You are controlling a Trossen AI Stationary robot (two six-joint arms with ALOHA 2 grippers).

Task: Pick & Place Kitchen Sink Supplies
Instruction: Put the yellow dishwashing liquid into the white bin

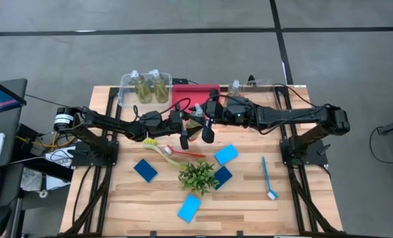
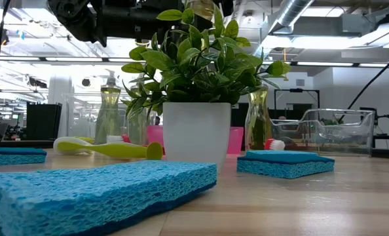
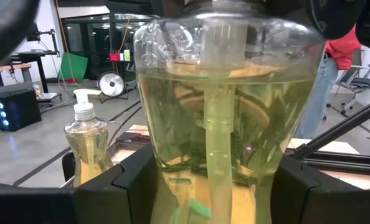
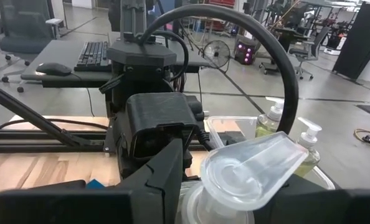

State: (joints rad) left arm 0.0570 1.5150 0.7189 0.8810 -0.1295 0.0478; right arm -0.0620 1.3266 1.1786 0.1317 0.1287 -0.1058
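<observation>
Both arms meet at the centre of the high view, just below the red bin (image 1: 195, 93). The left gripper (image 3: 216, 186) is clamped on a clear soap bottle (image 3: 225, 106) of yellow-green liquid, its body filling the gap between the two dark fingers. The right gripper (image 4: 235, 186) has its jaws around the same bottle's pump head (image 4: 250, 165); whether they press it cannot be told. Two more bottles (image 1: 150, 86) stand in the clear bin (image 1: 125, 92) at upper left.

Porous sponge (image 2: 96, 190), glossy clear bottle (image 3: 225, 118), wood table (image 1: 249, 198)
</observation>
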